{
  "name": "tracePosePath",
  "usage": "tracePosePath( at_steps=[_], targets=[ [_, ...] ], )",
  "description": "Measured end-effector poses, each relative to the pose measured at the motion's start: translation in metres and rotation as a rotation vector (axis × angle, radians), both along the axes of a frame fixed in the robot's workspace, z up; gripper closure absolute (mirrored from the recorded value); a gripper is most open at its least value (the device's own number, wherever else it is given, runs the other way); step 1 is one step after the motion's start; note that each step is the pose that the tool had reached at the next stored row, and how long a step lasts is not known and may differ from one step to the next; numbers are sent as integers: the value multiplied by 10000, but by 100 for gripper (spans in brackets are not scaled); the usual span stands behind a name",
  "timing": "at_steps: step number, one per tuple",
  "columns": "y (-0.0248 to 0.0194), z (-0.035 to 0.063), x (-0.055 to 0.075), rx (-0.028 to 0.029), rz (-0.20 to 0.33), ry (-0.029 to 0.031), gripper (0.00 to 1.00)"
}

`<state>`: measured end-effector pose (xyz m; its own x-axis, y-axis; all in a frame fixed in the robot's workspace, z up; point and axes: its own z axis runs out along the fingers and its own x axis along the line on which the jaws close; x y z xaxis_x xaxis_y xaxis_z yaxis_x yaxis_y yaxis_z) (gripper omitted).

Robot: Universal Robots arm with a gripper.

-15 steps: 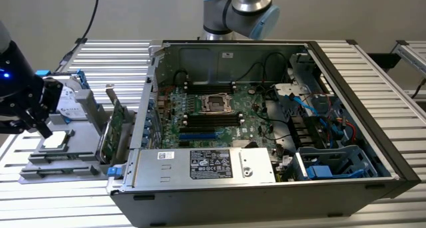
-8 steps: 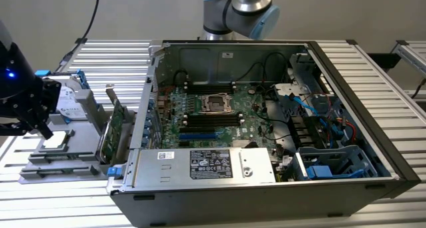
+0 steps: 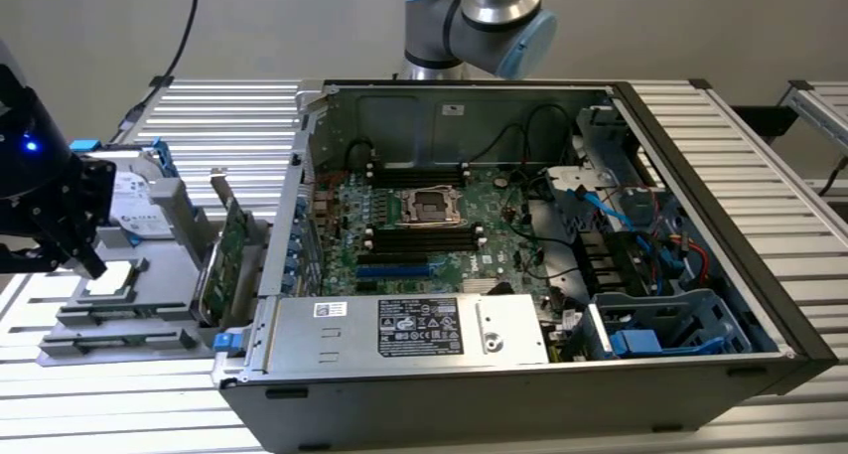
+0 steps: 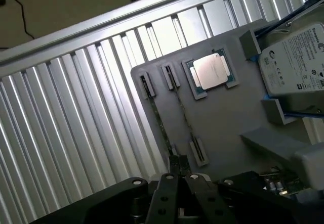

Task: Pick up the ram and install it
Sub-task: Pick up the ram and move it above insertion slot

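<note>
Gripper [image 4: 180, 182]: fingers drawn together, no gap between the tips; they hold nothing. In the exterior view the gripper [image 3: 90, 265] hangs at the exterior view's left, over the grey parts tray [image 3: 119, 327], well apart from the open computer case [image 3: 530, 404]. The ram [image 4: 161, 125] stands on edge in the tray's [image 4: 223, 123] end holders, its near end just beside the fingertips. A second thin line alongside is possibly another stick. The processor [image 4: 210, 72] and the hard drive [image 4: 296, 57] lie farther off. Judged step: taking the ram from its holder. To do this well, the fingers should sit square across the board's thin upper edge, near mid-length rather than at the end. The lift should go straight out of both holders without twist, clear of the neighbouring line.
</note>
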<state>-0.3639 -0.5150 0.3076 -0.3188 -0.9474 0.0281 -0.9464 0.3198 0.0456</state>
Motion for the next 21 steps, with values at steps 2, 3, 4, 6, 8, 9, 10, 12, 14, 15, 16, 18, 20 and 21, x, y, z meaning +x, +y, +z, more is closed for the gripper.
tracePosePath(
  at_steps=[2,3,4,6,8,9,10,12,14,15,16,18,20,21],
  targets=[
    [0,-3,0,0,359,0,89],
    [0,-5,0,0,550,0,89],
    [0,-6,0,0,734,0,89],
    [0,-8,0,-1,1094,1,89],
    [0,-11,0,-1,1455,0,89],
    [0,-12,0,-2,1634,1,89],
    [0,-13,0,-3,1814,1,89],
    [0,-16,0,-3,2190,0,89],
    [0,-18,0,-5,2549,1,89],
    [0,-19,0,-7,2729,2,89],
    [0,-20,0,-9,2909,1,89],
    [0,-21,-3,-17,3250,2,89],
    [0,-22,-3,-17,3279,1,89],
    [0,-22,-3,-17,3280,1,88]
  ],
)
